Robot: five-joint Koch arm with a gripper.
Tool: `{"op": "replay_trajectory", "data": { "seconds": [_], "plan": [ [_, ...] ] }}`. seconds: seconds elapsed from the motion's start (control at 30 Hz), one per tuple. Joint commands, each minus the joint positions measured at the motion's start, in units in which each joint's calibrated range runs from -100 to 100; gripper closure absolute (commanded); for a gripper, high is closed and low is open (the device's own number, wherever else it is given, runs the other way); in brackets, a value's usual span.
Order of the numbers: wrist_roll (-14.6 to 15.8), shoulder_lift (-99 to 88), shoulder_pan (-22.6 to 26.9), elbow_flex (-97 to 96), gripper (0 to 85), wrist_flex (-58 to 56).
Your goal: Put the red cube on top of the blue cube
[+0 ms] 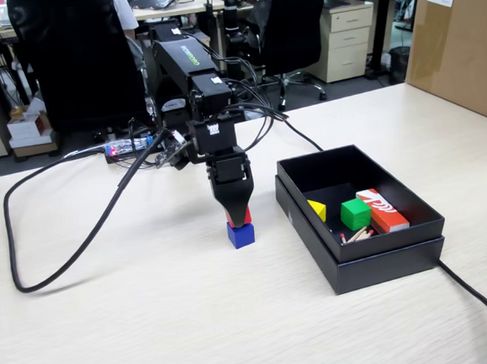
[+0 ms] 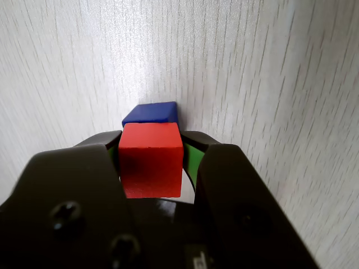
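The black gripper [image 2: 151,162] is clamped on opposite side faces of the small matte solid-red cube [image 2: 150,162], holding it directly over the small solid-blue cube [image 1: 241,234] on the pale wood-grain table [image 1: 153,324]. Both cubes look light, rigid and flat-faced, so the stack should sit steady if squarely aligned.

The small solid-red cube with matte faces [image 2: 150,162] sits upright and square — pinched on its left and right sides between the jaws of the end effector [image 2: 151,154]. In the fixed view only a sliver of red [image 1: 244,217] shows below the jaws. Directly under it, the small solid-blue matte cube [image 1: 241,234] rests flat on the pale wood-grain desk [image 1: 153,324] — the wrist view shows its top edge [image 2: 151,112] just beyond the red one.
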Motion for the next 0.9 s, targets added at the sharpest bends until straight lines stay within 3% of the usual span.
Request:
{"op": "replay_trajectory", "data": {
  "seconds": [0.0, 0.1, 0.27, 0.37, 0.43, 0.87],
  "plan": [
    [0.1, -0.73, 0.0, 4.47, 71.6, -0.33],
    [0.0, -0.27, 0.0, 4.47, 62.2, -0.33],
    [0.0, 0.08, 0.0, 4.65, 60.9, -0.33],
    [-0.15, 0.08, 0.15, 4.47, 49.6, -0.33],
    [-0.15, 0.08, 0.24, 4.47, 46.7, -0.33],
    [-0.2, -4.97, 0.68, 3.92, 38.6, -0.76]
  ]
}}
